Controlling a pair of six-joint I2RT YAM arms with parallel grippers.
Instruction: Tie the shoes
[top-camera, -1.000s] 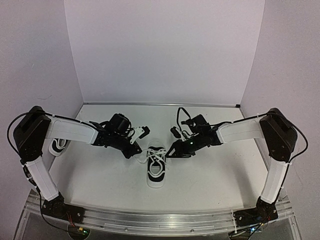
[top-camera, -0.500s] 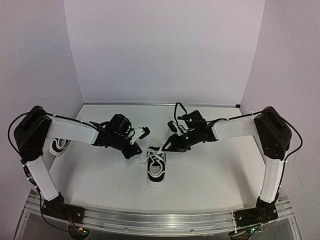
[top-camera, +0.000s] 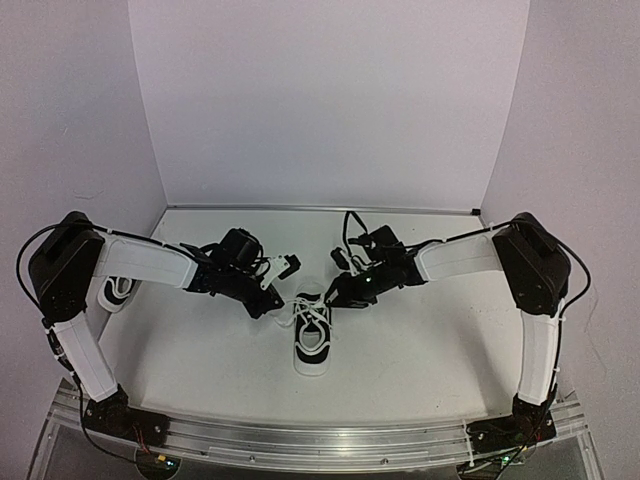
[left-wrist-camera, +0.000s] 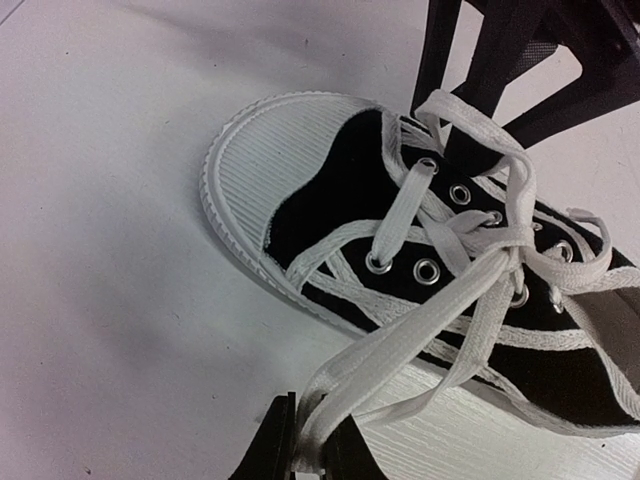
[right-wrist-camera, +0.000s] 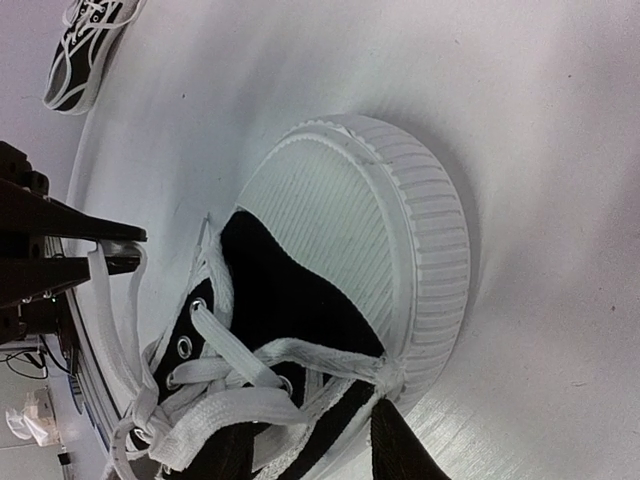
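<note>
Pinching a white lace (left-wrist-camera: 400, 352), the left gripper (left-wrist-camera: 312, 455) is pressed shut at 11 o'clock of the central sneaker (top-camera: 312, 338). The right gripper (right-wrist-camera: 305, 428) is spread astride the toe lacing at 1 o'clock. A second sneaker (top-camera: 116, 290) is seen at the table's (top-camera: 420, 350) 9 o'clock.

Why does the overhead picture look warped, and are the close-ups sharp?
Top external: a wide lens curves the near rail and splays the walls; the light is soft and even, with faint shadows on the table. Left wrist: the shoe and its lace are crisp. Right wrist: the toe cap is sharp, the dark finger at the bottom edge soft.
</note>
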